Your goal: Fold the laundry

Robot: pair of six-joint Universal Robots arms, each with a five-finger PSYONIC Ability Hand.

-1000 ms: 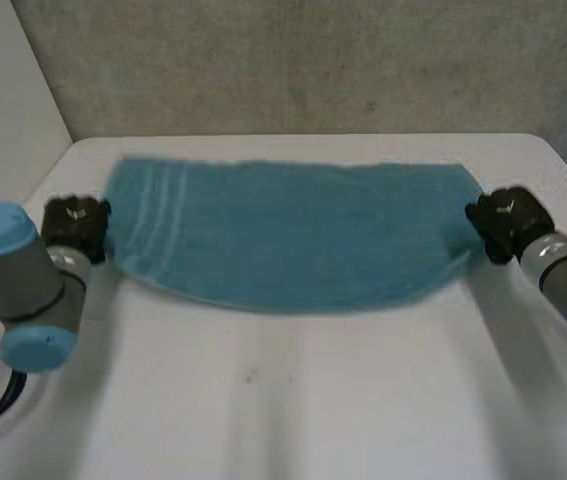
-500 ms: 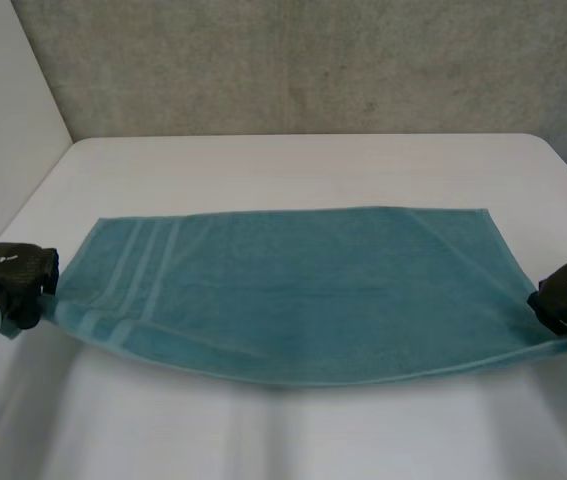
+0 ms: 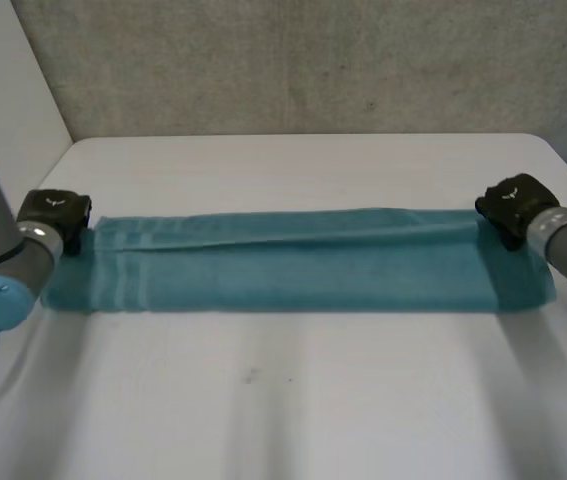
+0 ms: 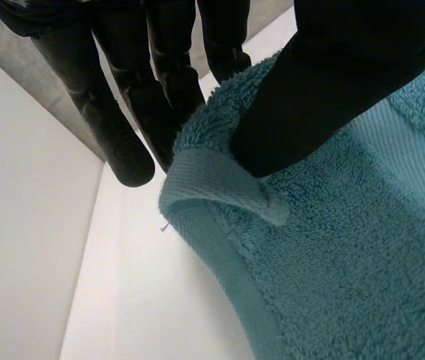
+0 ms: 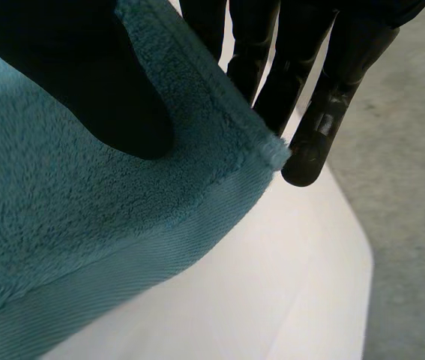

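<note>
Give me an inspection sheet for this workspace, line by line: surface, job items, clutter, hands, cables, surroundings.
Surface: white table with rounded far corners.
Job's things: one teal towel, being folded lengthwise into a long strip.
Clutter: nothing seen.
Hands: left hand pinches the towel's far left corner, thumb on top; right hand pinches the far right corner likewise.
Cables: none seen on the towel.
Surroundings: grey wall behind the table; white panel at left.
</note>
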